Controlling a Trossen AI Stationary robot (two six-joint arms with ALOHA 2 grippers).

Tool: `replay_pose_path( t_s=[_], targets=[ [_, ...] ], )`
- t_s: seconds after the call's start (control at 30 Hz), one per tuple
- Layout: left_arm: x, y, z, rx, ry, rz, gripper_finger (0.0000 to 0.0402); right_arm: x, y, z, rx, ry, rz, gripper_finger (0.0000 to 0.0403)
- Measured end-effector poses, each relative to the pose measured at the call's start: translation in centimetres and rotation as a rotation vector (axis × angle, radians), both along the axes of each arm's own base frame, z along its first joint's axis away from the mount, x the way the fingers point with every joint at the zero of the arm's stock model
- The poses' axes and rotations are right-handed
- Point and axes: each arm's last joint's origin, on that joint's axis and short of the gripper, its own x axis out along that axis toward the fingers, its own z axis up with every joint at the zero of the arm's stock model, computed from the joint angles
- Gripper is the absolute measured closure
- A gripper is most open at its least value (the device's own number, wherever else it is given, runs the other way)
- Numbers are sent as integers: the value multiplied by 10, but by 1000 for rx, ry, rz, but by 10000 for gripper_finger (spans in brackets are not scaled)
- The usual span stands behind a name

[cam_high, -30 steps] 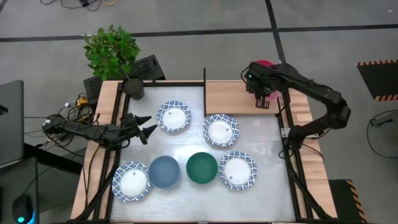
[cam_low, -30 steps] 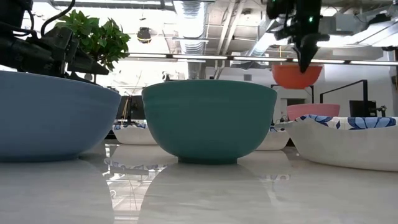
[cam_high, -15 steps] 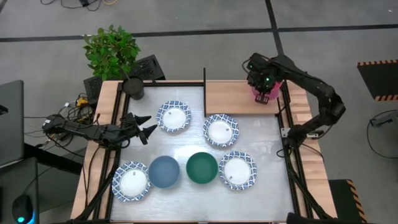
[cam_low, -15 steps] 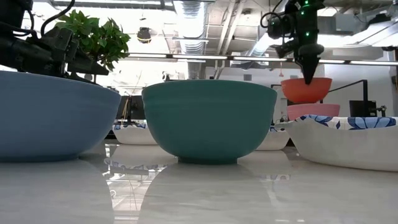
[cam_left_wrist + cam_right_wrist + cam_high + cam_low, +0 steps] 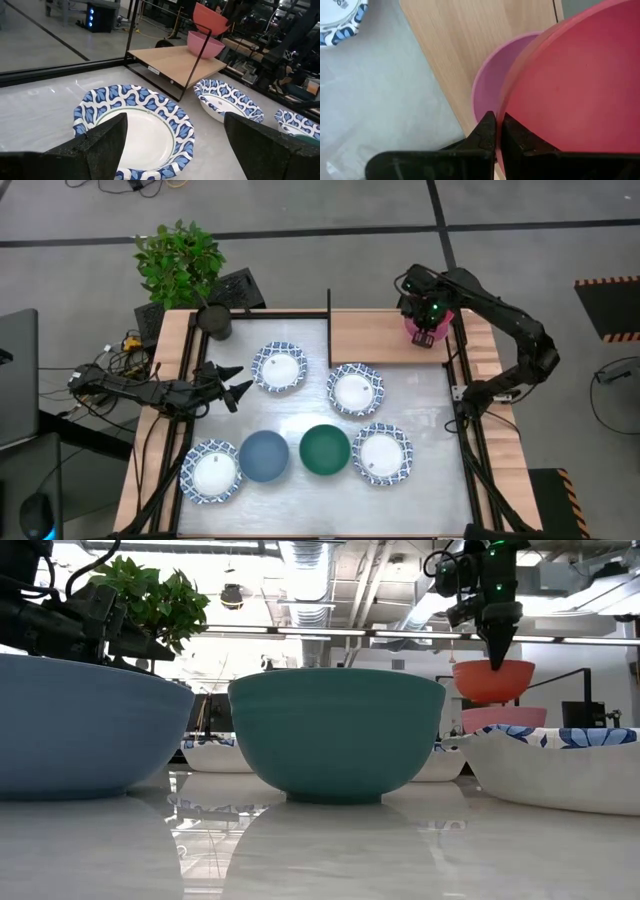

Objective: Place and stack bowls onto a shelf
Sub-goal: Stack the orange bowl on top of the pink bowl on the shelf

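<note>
Over the shelf's [image 5: 375, 337] far right corner: right gripper [image 5: 424, 335] pinched tight on the rim of the red bowl [image 5: 492, 680], hanging just above the pink bowl [image 5: 503, 718] and not yet nested in it (clear gap between the two in the low view, rim clamped between both fingers in the right wrist view). Pink bowl sitting on the wooden plank, right by the black post. Off at the table's left edge: left gripper [image 5: 235, 382], fingers spread wide, nothing in them, pointing toward a patterned bowl [image 5: 278, 367]. Out on the white tabletop: three more patterned bowls, one mid-table [image 5: 355, 390], one front right [image 5: 381, 453], one front left [image 5: 211, 471], with the blue bowl [image 5: 264, 455] and green bowl [image 5: 325, 450] side by side between those last two. Potted plant [image 5: 180, 262] beyond the far left corner.
</note>
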Motion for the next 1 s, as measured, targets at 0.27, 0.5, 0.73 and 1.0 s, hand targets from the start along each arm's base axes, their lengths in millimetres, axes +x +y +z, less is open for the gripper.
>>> replay_pose_path(
  t_s=[0.27,0.5,0.73,1.0],
  targets=[
    [0,0,0,-3,-2,0,84,-1,-1,-3,31,-28,-5,373],
    [0,0,0,-2,-2,5,84,-18,11,-28,6,27,24,373],
    [0,1,0,-19,-14,22,84,-21,14,-24,-44,-14,48,373],
    [0,1,0,-22,-17,24,84,-12,6,-37,-1,-25,79,373]
  ],
)
